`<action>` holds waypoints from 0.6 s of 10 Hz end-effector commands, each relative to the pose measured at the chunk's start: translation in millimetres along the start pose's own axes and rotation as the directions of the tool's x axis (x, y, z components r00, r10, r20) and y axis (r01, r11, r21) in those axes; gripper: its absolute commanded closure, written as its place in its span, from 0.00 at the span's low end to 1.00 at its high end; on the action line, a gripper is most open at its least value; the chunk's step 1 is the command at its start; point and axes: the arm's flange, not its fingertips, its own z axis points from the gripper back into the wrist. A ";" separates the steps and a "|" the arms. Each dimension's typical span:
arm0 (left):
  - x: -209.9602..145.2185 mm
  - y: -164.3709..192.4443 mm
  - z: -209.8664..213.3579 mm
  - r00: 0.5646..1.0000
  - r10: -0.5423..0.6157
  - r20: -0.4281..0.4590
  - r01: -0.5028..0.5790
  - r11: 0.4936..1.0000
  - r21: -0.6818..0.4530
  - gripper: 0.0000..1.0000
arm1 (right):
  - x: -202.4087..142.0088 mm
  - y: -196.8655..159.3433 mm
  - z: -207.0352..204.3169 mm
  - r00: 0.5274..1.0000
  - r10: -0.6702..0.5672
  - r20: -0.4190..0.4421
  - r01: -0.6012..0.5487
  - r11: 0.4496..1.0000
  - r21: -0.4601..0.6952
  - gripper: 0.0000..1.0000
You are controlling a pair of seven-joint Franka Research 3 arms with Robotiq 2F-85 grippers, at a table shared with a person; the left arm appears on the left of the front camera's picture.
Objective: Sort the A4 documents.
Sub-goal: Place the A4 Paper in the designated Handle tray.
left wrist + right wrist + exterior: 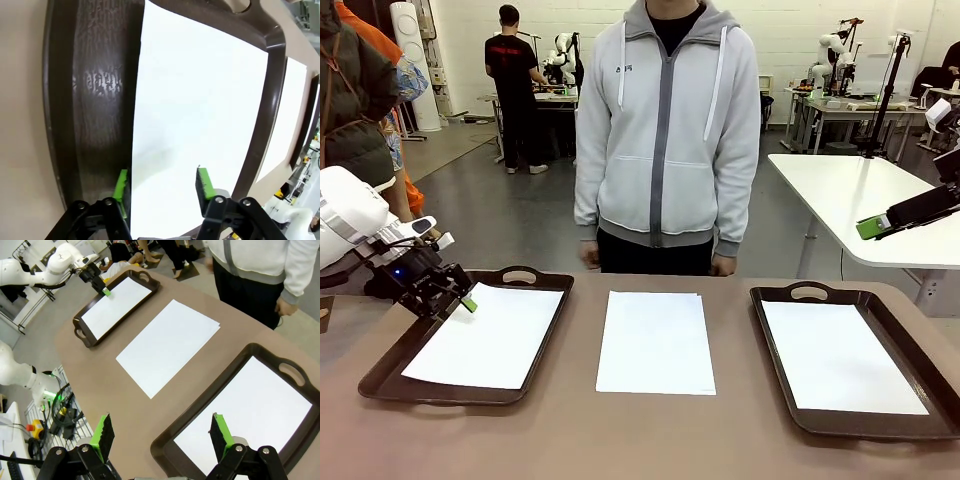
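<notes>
Three lots of white A4 documents lie on the brown table. One sheet (485,335) lies flat in the left dark brown tray (380,378). My left gripper (448,297) hovers open over that sheet's left edge; in the left wrist view its green pads (121,186) straddle the sheet (200,100) without holding it. A small stack (655,340) rests on the bare table in the middle. Another sheet (840,355) lies in the right tray (770,345). My right gripper (880,224) hangs open, high at the right, and looks down on that tray (170,437).
A person in a grey zip jacket (665,130) stands at the far edge of the table, hands down by the rim. A white table (840,190) stands behind at the right. Bare tabletop (650,440) lies between the trays and along the near edge.
</notes>
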 end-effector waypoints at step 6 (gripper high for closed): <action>1.0 -14.8 20.4 0.999 0.004 0.039 -0.006 0.998 0.069 0.00 | -0.3 0.6 -0.6 1.000 0.006 -0.001 -0.006 1.000 0.003 0.00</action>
